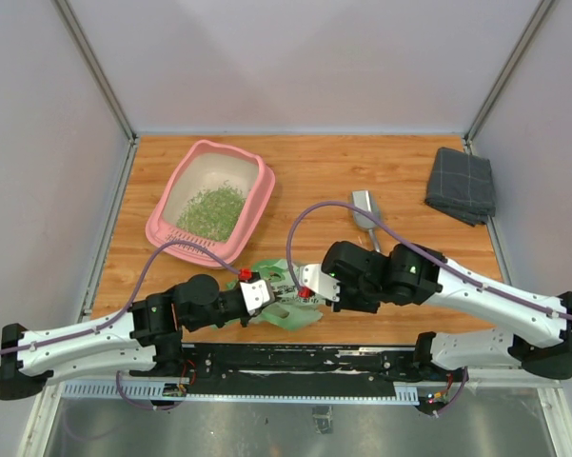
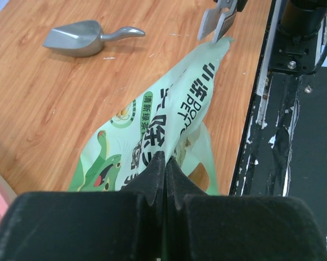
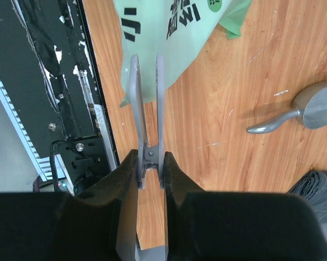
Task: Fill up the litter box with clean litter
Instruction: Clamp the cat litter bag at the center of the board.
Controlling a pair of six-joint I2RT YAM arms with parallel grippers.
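My left gripper (image 2: 164,163) pinched tight on the thin printed green plastic bag (image 2: 174,103), right gripper (image 3: 150,157) clamped on a slim grey two-pronged tool (image 3: 135,92) at the bag's corner, pink rounded litter box (image 1: 158,228) far-left on the wooden tabletop (image 1: 314,171), grainy green litter (image 1: 212,211) heaped inside, smooth metal scoop (image 2: 81,38) lying apart

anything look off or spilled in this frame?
No spill visible. The litter box sits skewed to the table edges, with clean litter covering only part of its floor. The green bag lies limp at the near edge, pinched by the left gripper; the right gripper holds a grey two-pronged tool at its corner.
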